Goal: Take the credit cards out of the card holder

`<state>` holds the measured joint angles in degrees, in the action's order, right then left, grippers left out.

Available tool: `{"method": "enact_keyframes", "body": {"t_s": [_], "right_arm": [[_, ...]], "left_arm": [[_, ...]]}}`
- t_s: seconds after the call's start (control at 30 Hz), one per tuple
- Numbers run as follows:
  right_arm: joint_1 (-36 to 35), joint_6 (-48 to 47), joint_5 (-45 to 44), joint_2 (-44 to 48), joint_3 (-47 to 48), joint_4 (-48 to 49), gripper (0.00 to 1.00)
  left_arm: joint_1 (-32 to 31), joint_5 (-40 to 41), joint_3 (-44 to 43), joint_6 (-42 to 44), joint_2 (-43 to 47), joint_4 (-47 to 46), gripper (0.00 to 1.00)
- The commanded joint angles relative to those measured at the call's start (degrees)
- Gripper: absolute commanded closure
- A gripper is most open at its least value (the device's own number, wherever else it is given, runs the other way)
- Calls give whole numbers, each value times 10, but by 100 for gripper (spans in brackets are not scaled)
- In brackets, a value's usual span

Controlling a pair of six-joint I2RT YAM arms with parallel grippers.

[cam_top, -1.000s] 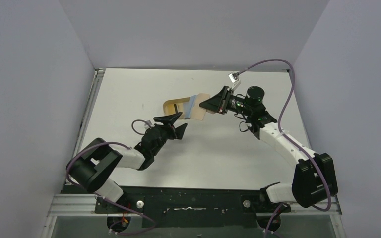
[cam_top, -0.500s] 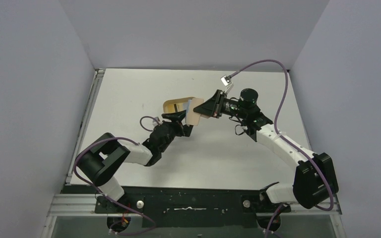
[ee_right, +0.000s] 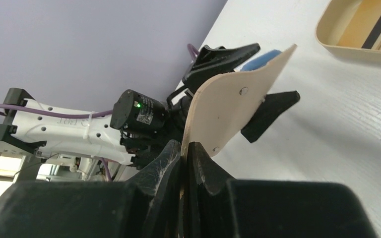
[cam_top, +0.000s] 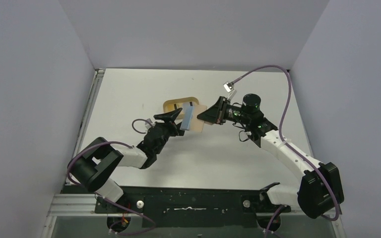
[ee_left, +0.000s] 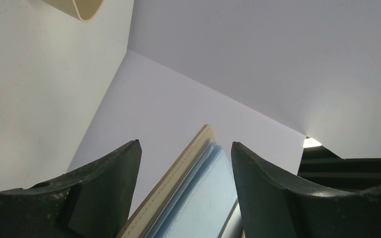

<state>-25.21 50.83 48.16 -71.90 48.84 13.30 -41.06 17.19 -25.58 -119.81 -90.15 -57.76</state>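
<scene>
Pale lilac walls (cam_top: 39,74) close in a white worktop (cam_top: 129,94). Toward its far side sits an oval tan tray (cam_top: 170,104), with a yellow-orange, dark-striped credit card (ee_right: 372,22) lying in it. Just in front, the card holder (cam_top: 198,125) hangs tilted above the worktop, its tan flap clenched in the right hand (ee_right: 184,148). The left hand (ee_left: 186,148) is released, one finger on each side of the holder's free end. A pale blue layer (ee_left: 203,198) shows there; card or lining, I cannot tell.
</scene>
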Motion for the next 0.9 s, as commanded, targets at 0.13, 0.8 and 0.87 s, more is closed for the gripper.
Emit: {"method": "enact_keyframes", "body": {"t_s": [0.13,0.8,0.87], "right_arm": [[7,-16,-4,33,-43,1,100],[47,-24,9,33,-73,5,100],[47,-21,9,33,-73,9,100]], "left_arm": [[22,6,13,-172,43,-29,35],[82,-93,-24,-34,188,190,57],[93,-127,-44,1,199,228,57]]}}
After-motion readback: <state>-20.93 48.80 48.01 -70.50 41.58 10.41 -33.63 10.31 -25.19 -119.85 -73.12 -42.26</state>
